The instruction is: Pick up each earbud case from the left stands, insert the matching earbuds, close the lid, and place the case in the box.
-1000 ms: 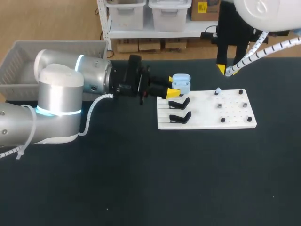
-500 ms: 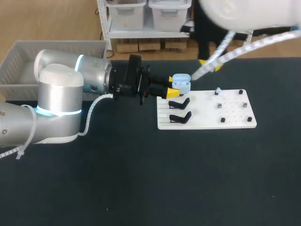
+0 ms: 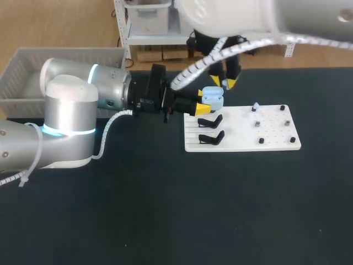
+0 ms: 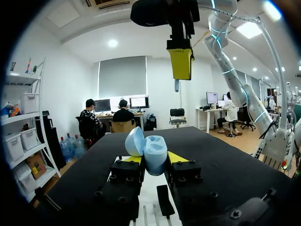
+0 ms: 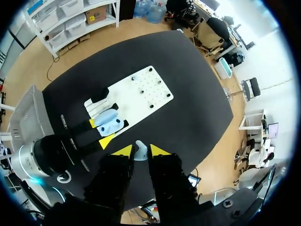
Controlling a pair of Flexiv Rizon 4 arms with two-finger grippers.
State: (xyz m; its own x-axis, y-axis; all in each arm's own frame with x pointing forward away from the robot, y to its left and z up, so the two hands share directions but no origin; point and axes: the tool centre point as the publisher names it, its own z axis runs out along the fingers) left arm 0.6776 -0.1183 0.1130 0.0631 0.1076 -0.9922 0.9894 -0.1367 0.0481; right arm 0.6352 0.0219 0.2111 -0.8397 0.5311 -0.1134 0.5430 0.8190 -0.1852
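Dark and matte, the table (image 3: 165, 210) carries everything. At your far left stands the box (image 3: 22, 61), a grey plastic bin with slotted walls. The white board (image 3: 242, 142) lies flat and rigid, with two black stands (image 3: 210, 121) on its left side and small pegs (image 3: 257, 125) across its right.

Your left gripper (image 4: 155, 159) comes in level, its fingers clamped on the lower body of the case (image 4: 153, 155), which it holds at the board's far left corner with the lid hinged open. Judge the case light, hard and glossy, with rounded sides, so likely slippery. Keep the hold low on the body, clear of hinge and lid.

Your right gripper (image 5: 140, 150) hangs above the case, fingers pinched together on an earbud (image 5: 140, 153). Expect that earbud to be tiny, smooth and quick to twist or drop, so a light squeeze should do. A second earbud (image 3: 255, 106) sits on a far peg.
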